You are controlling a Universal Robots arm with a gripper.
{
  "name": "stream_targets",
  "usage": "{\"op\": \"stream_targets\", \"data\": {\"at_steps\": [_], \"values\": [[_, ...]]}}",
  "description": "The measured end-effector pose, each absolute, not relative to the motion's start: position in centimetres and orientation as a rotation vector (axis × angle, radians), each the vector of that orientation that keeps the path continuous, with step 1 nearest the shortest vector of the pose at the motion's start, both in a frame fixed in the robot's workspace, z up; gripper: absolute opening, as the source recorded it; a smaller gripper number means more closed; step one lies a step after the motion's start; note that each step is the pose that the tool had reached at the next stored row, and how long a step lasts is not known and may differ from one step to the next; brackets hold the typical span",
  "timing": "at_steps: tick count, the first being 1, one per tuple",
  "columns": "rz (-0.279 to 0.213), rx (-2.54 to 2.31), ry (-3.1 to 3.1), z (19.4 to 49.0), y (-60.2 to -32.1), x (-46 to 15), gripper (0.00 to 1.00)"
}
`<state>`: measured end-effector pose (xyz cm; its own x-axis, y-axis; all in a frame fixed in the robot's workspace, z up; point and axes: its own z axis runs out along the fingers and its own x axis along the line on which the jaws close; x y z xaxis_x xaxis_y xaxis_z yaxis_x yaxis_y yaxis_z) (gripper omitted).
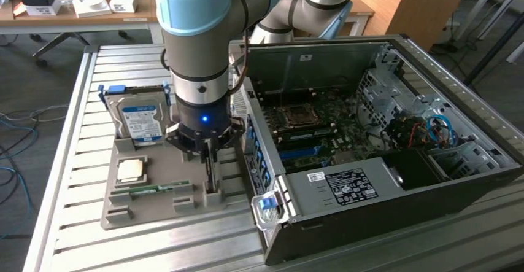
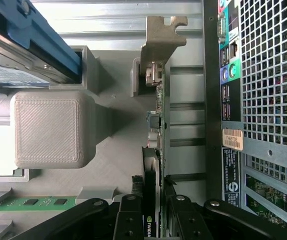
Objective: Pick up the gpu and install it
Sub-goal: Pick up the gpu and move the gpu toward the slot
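Pincer [image 2: 152,212] clamped on gpu [image 2: 151,165] from directly above; gpu edge-up in tray [image 1: 156,207], long axis parallel to computer case [image 1: 369,235] wall.

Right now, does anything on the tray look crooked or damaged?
Nothing stands out. The gpu stands upright in its slot of the grey tray, the claw closed on it; the hard drive and memory stick sit straight in theirs.

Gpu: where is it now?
The gpu stands on edge in the grey tray, held by the gripper, beside the computer case on the exterior view's left.
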<state>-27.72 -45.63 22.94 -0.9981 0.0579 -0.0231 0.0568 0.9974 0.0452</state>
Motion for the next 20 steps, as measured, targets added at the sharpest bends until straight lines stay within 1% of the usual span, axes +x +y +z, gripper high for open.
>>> {"op": "stream_targets", "data": {"at_steps": [9,20], "values": [[0.070,0.083,3.115,23.1,-45.6,-27.7,0.26],[0.069,0.083,3.115,25.9,-45.6,-27.7,0.26]]}}
